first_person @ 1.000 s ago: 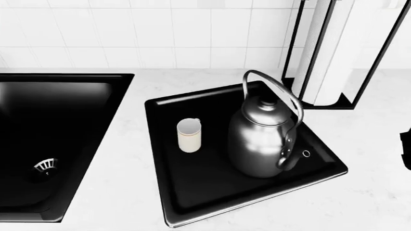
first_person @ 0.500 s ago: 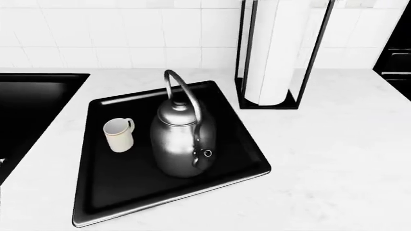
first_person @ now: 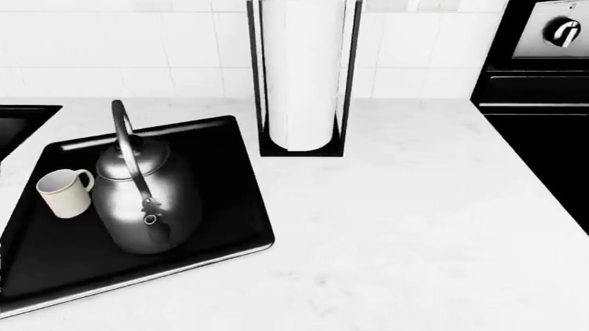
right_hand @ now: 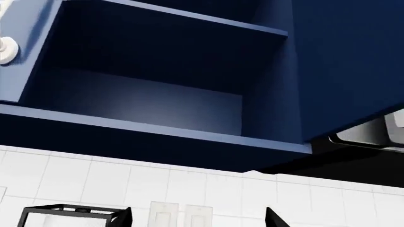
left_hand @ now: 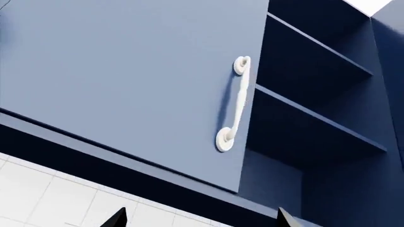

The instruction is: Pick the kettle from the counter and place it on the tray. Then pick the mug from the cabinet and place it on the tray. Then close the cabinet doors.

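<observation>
both end effectors gape empty below the cabinet (right_hand: pixel 189 94).

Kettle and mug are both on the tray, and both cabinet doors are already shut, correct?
Not quite. The kettle and mug do stand on the tray, but the cabinet is not shut: the right wrist view shows bare open shelves, and the left wrist view shows them beside the handled door.

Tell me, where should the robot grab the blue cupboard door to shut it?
Probably by the white handle near the free edge of the blue door. It is a slim bar standing off the panel, so fingers could close around its middle, coming from the front. Pushing the door's flat face might also work.
</observation>
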Controlling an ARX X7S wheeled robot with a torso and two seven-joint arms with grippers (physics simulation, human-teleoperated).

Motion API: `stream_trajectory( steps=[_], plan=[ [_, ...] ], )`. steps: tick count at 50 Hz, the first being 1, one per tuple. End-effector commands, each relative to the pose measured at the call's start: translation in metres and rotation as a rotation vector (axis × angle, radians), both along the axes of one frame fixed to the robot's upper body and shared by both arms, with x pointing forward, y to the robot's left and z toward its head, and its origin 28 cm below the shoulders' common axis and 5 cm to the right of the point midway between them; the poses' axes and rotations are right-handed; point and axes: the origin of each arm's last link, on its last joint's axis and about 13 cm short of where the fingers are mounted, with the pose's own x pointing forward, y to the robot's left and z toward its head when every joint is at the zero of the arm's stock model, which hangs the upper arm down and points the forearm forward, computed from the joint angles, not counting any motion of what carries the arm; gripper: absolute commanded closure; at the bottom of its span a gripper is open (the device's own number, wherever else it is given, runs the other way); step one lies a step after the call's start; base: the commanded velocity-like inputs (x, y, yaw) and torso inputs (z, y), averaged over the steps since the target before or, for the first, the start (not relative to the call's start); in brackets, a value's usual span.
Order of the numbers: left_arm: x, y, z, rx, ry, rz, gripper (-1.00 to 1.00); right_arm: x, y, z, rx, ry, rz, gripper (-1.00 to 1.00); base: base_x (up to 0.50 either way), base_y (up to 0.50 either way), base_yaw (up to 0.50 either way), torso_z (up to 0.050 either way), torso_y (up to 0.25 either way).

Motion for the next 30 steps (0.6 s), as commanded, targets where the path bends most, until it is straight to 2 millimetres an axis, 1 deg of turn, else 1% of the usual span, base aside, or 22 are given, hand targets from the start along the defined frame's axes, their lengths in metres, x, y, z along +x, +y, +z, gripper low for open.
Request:
stream_trajectory(
  steps=[1,30],
  plan=[
    [0.0,-0.0002,-0.0019,0.003,0.003,-0.003,-1.0,0.0013,0.0001,-0.002,0.003,0.004,0.001,-1.0,0.0,-0.5,0.0,0.0,0.0],
    [0.0011,-0.0003,-0.0061,0.006,0.011,-0.012,-1.0,0.0018,-0.0016,-0.005,0.018,0.009,-0.016,-1.0,0.0,-0.5,0.0,0.0,0.0]
  ],
)
